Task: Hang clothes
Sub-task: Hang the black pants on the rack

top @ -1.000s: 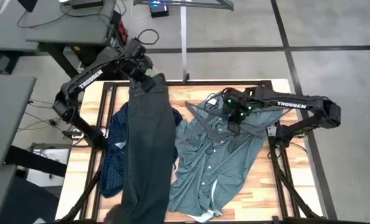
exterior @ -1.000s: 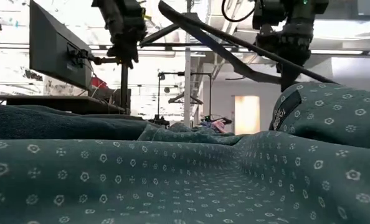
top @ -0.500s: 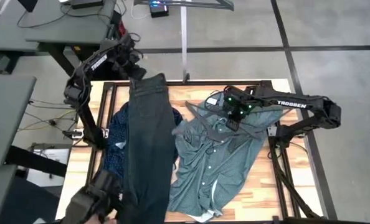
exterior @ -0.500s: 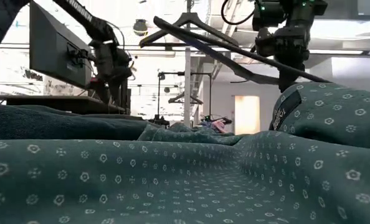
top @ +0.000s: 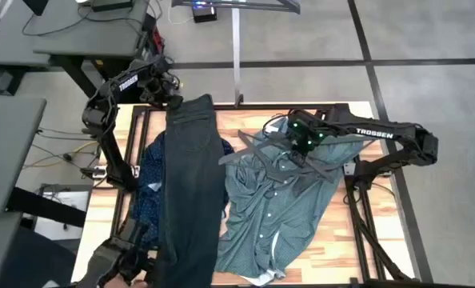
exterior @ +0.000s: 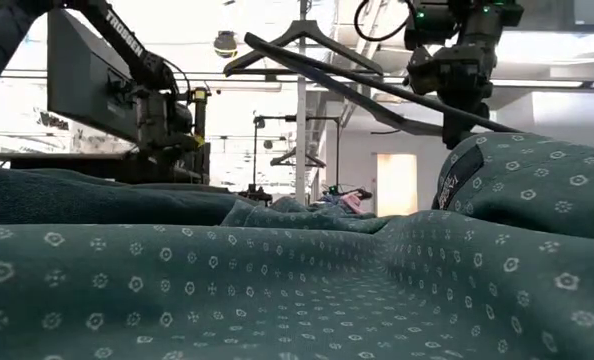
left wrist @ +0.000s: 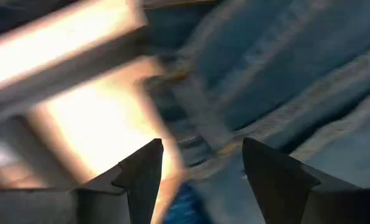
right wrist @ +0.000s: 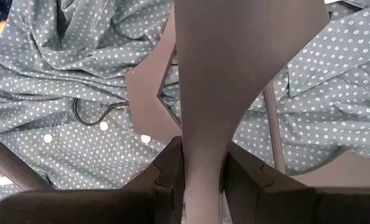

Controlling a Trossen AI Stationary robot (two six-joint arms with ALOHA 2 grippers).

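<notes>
The right claw point(top: 299, 149) hangs above the far right part of the desk point(top: 357, 232), clenched on a black hanger point(top: 273, 156); in the right wrist view its fingers point(right wrist: 166, 171) pinch the hanger's flat body from both sides, and in the low view the hanger point(exterior: 367, 85) rides tilted, clear of the cloth beneath it. Under it the teal-green shirt point(top: 273, 216) lies spread and rumpled over the desk's right and centre, its dotted fabric and white buttons filling the right wrist view point(right wrist: 60, 93), where the hook of a second hanger point(right wrist: 88, 112) lies on the cloth. The dark jeans point(top: 191, 184) stretch lengthwise down the left half of the desk, from the far edge to the near one, overlapping the shirt's left border. The navy dotted shirt point(top: 145, 200) is bunched beside the jeans on their left, partly tucked under them. The left claw point(top: 167, 90) sits at the far left corner of the desk, just beside the jeans' far end; its fingers point(left wrist: 141, 171) are spread apart with nothing between them, over denim and bare wood. At the near left corner, a person's arm point(top: 117, 260) reaches in by the jeans.
</notes>
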